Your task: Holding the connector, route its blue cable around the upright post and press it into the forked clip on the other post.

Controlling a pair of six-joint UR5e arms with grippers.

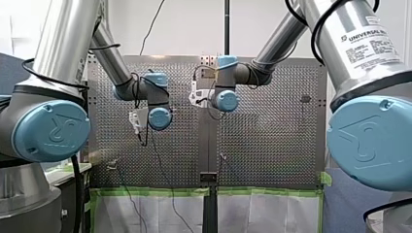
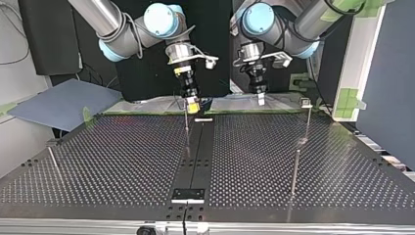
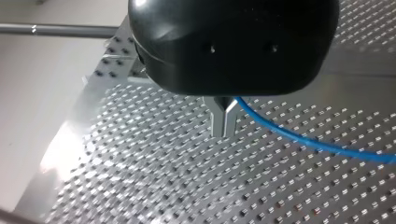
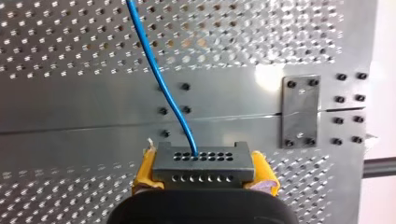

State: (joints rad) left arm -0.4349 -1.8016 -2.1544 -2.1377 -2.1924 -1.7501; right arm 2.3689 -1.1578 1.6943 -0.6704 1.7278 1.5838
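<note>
Near edge of bench (image 2: pixel 122 161), top view's right side: plain upright post (image 2: pixel 295 169), nothing on it. Further in on the same side: second post (image 2: pixel 308 120) with a small head (image 2: pixel 306 103), taken to be the forked clip; fork too small to confirm. No cable at either post.

Middle strip, toward far edge: a thin post (image 2: pixel 186 128) stands just in front of my right gripper (image 2: pixel 193 104).

Far edge, near the middle: right gripper clamped on the connector (image 4: pixel 204 163), one yellow pad (image 4: pixel 264 170) against each end. Blue cable (image 4: pixel 159 70) leaves the connector's face and runs sideways through the air to my left gripper.

My left gripper (image 3: pixel 223 130), also at the far edge and toward the clip-post side: metal fingertips together. The cable comes out right at their root, so it looks pinched there, though the contact itself is hidden.

Judgement: routing not begun. Both side posts lie nearer than the connector and toward the top view's right. The left gripper is the closer one to the clip, so the cable has to swing that way.
</note>
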